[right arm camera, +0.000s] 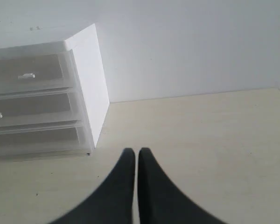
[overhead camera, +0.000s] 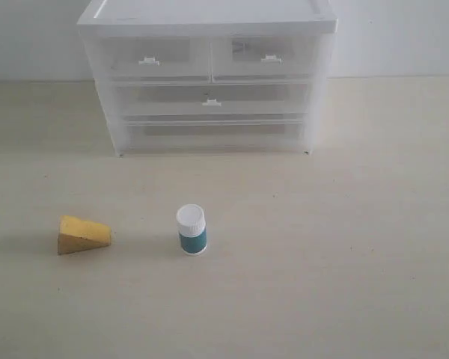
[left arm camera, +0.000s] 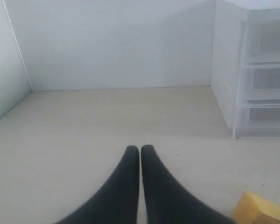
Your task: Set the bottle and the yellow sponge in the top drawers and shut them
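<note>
The bottle (overhead camera: 191,229), white-capped with a teal label, stands upright on the table in front of the drawer unit. The yellow sponge (overhead camera: 83,235) lies to its left; one corner of the sponge (left arm camera: 259,211) shows in the left wrist view. Both top drawers, left (overhead camera: 150,59) and right (overhead camera: 266,57), are shut at the back. My left gripper (left arm camera: 140,148) is shut with nothing in it, above bare table beside the sponge. My right gripper (right arm camera: 135,150) is shut and empty too, near the unit's side; one top drawer (right arm camera: 28,73) shows there. Neither gripper appears in the exterior view.
The white drawer unit (overhead camera: 208,15) stands at the back centre with wider drawers (overhead camera: 212,100) below the top pair. A white wall (left arm camera: 112,42) runs behind the table (overhead camera: 337,247), and a side wall (left arm camera: 2,70) shows in the left wrist view.
</note>
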Motion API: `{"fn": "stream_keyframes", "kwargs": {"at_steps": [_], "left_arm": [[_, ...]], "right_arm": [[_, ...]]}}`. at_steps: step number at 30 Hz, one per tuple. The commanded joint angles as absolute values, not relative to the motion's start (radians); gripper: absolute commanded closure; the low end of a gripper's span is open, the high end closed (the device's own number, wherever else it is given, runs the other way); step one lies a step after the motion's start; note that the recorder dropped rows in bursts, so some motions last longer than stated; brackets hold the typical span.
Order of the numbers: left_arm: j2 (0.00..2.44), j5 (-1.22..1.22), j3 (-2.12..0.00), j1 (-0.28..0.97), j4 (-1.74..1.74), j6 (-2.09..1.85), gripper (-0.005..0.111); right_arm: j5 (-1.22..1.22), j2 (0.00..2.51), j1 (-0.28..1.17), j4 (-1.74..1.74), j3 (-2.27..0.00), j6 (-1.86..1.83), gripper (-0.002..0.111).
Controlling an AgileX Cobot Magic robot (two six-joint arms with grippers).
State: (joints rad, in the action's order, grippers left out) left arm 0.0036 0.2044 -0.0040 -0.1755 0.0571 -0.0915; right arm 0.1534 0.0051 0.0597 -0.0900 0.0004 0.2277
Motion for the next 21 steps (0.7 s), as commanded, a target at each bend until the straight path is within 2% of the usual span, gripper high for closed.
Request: {"fn": "stream_keyframes", "kwargs": {"at_steps": [1, 8, 13, 17, 20, 21], "left_arm": [[0.0, 0.203, 0.0, -0.174, 0.059, -0.082, 0.103], [0.0, 0.107, 0.0, -0.174, 0.08, -0.082, 0.103], [0.0, -0.194, 0.0, -0.174, 0.285, 0.111, 0.103], [0.0, -0.418, 0.0, -0.174, 0.296, 0.365, 0.103], [0.0, -0.66, 0.0, -0.174, 0.193, 0.44, 0.103], [0.0, -0.699, -0.016, -0.174, 0.062, 0.401, 0.103]], "right_arm": [[0.155, 0.0, 0.062, -0.089, 0.0, 0.228, 0.106], [0.098, 0.0, 0.062, -0.088, 0.0, 0.228, 0.106], [-0.179, 0.0, 0.062, -0.087, 0.0, 0.271, 0.106], [-0.457, 0.0, 0.062, -0.085, 0.0, 0.349, 0.106], [-0.651, 0.0, 0.062, -0.085, 0.0, 0.487, 0.106], [-0.622, 0.0, 0.062, -0.137, -0.024, 0.496, 0.106]]}}
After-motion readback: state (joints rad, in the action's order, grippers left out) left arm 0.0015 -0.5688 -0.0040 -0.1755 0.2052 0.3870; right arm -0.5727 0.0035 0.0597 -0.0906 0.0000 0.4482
